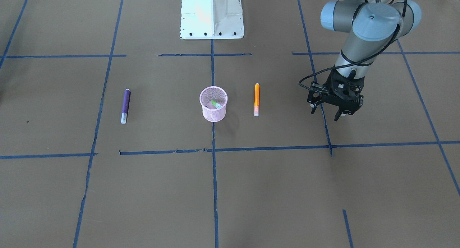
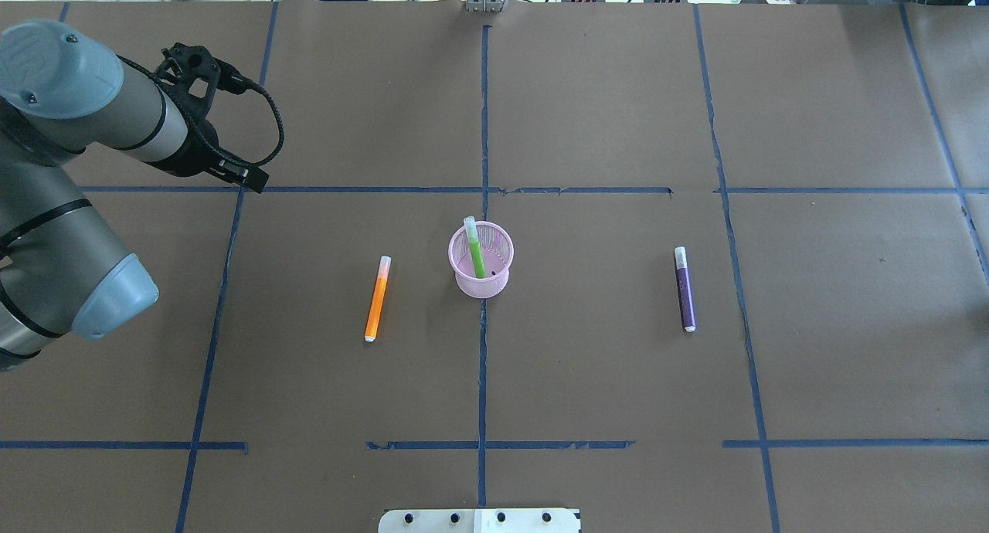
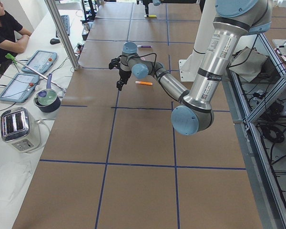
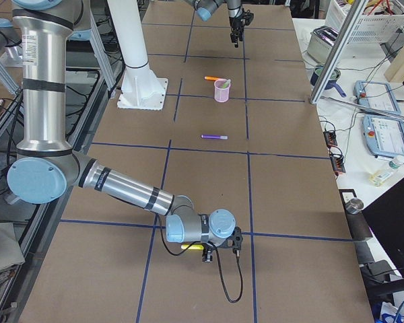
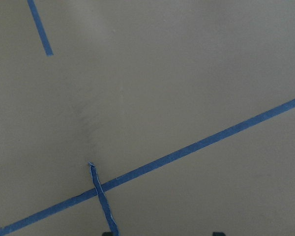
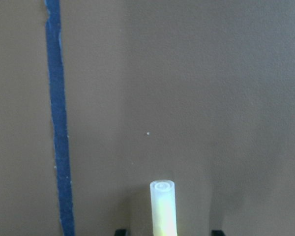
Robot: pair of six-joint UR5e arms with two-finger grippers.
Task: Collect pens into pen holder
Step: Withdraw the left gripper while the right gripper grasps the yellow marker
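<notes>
The pink mesh pen holder (image 2: 494, 282) stands at the table's middle, also in the front view (image 1: 213, 113). A green pen (image 2: 474, 251) leans inside it. An orange pen (image 2: 376, 300) lies flat on the robot's left of the cup. A purple pen (image 2: 684, 290) lies flat on its right. My left gripper (image 1: 327, 114) hangs open and empty above the table, well beyond the orange pen (image 1: 256, 99). My right gripper (image 6: 167, 232) is low at the table's far right end, open, with a yellow pen (image 6: 162, 206) between its fingertips, apart from both.
The white robot base (image 1: 212, 14) sits at the near edge, behind the cup. Blue tape lines (image 2: 483, 131) cross the brown table cover. A side bench with a toaster (image 3: 19, 129) and tablets lies past the far edge, with an operator (image 3: 5, 28) seated there.
</notes>
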